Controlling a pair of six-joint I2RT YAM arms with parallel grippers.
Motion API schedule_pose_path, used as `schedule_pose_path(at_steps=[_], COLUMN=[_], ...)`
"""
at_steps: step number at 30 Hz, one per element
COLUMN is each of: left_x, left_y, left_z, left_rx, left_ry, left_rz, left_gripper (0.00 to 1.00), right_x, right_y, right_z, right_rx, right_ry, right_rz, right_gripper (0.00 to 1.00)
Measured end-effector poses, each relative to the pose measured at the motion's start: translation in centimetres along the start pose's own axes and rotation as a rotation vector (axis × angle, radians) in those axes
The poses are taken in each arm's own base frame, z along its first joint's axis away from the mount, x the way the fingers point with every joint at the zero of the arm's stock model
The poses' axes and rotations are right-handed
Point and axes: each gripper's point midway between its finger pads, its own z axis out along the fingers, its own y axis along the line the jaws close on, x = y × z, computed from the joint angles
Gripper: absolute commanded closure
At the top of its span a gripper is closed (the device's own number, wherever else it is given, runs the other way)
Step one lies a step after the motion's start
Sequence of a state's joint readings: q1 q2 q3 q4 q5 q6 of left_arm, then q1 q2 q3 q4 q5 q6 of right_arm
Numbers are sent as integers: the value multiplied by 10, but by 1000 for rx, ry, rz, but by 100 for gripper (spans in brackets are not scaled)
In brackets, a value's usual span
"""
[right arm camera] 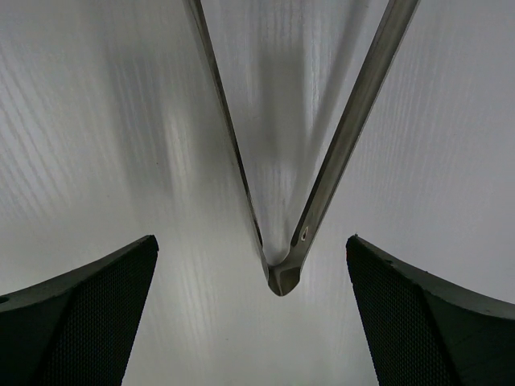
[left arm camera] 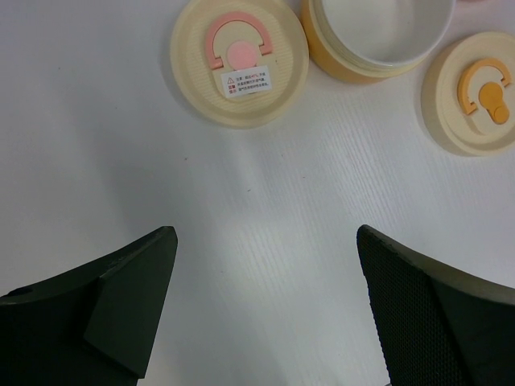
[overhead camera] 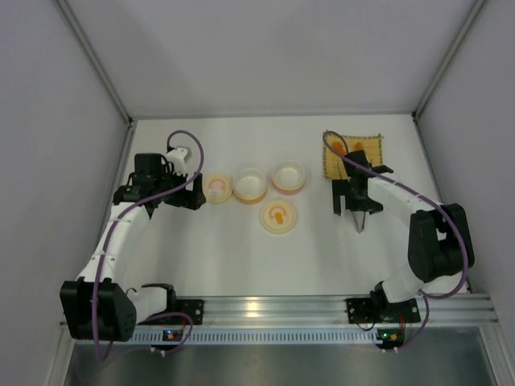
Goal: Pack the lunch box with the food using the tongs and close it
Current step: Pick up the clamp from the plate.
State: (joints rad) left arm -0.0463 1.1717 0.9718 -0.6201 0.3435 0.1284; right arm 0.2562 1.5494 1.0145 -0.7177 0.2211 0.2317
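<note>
The lunch box lies in separate parts: a cream top with a pink centre [overhead camera: 217, 187] [left arm camera: 240, 60], a yellow bowl [overhead camera: 250, 185] [left arm camera: 378, 40], a pink bowl [overhead camera: 289, 177] and a cream top with an orange centre [overhead camera: 278, 216] [left arm camera: 475, 92]. Orange food lumps [overhead camera: 339, 147] rest on the yellow mat [overhead camera: 366, 153]. The silver tongs [overhead camera: 360, 221] [right arm camera: 282, 273] lie flat on the table, their joined end between the fingers of my right gripper [overhead camera: 352, 207] [right arm camera: 249, 241], which is open and not touching them. My left gripper [overhead camera: 196, 195] [left arm camera: 265, 233] is open and empty, just left of the pink-centred top.
Grey walls close in the white table on the left, back and right. A metal rail [overhead camera: 273, 310] carrying both arm bases runs along the near edge. The right arm's cable crosses over the mat.
</note>
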Motion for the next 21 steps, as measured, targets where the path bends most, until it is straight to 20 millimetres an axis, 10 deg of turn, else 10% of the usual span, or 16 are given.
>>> schedule_pose_path(at_steps=[21], left_x=[-2], left_y=[0], left_z=[7], left_rx=[16], left_ry=[-1], left_rz=[2], left_gripper=[2], right_x=[-16], right_y=[1], right_z=[38], right_rx=[-83], right_ry=[4], right_rz=[64], right_gripper=[1])
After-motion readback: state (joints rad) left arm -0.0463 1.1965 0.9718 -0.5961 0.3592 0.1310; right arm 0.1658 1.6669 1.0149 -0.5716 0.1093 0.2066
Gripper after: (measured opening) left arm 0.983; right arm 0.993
